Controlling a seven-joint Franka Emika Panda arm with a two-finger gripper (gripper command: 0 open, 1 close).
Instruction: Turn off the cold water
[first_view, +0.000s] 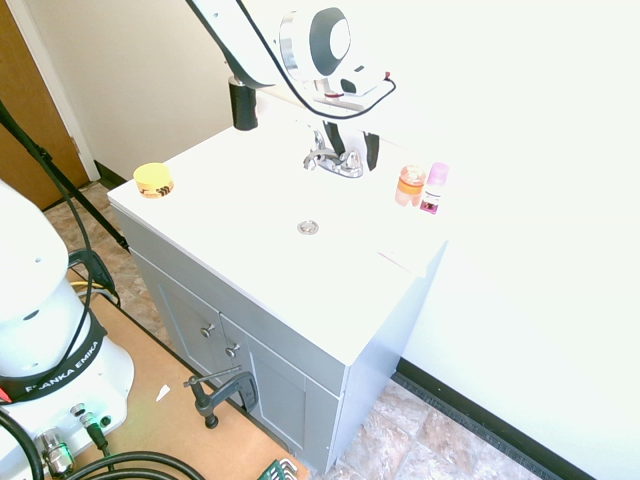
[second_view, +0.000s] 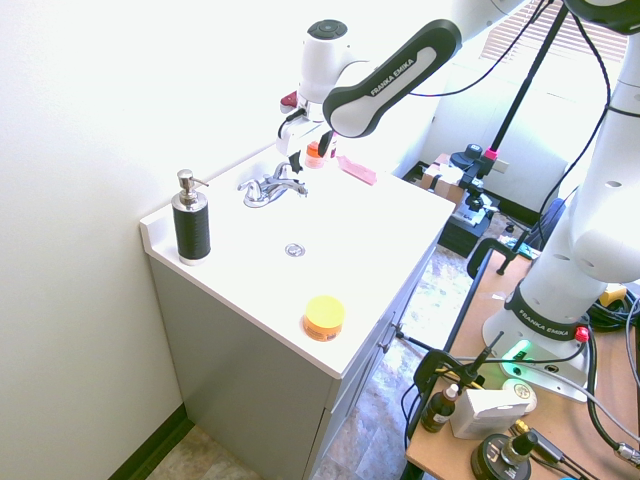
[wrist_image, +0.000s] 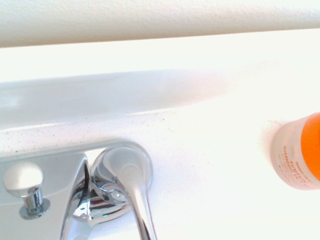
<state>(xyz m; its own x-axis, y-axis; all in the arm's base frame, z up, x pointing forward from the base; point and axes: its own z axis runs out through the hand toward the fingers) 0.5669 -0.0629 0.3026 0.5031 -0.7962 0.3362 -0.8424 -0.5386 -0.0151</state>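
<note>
While I can't see any water coming out of the spout from the first exterior view, I wouldn't call this one done. The hand is down by the faucet at the back of the counter, fingers apart, not clamped on anything. The cold handle is the right one of the pair, and from this angle it shows between the two fingers. Can't tell if either one touches it. Pink bottle and orange-banded jar are off to the side.

Second exterior view backs that up: open hand, tips close to the cold handle, which sits on the far side of the spout from the soap pump. So the reach looks mostly sorted, and I'd guess what's left is pushing the lever round to off, then backing away. No stream here either, so I honestly can't say how far on the tap is.

Wrist view has the best look at the handle: small shiny chrome thing, round fat base narrowing into a slim curved lever, bright reflections all over it. It's right beside the spout, with the little pull knob past that and the jar well apart on the opposite side.
</note>
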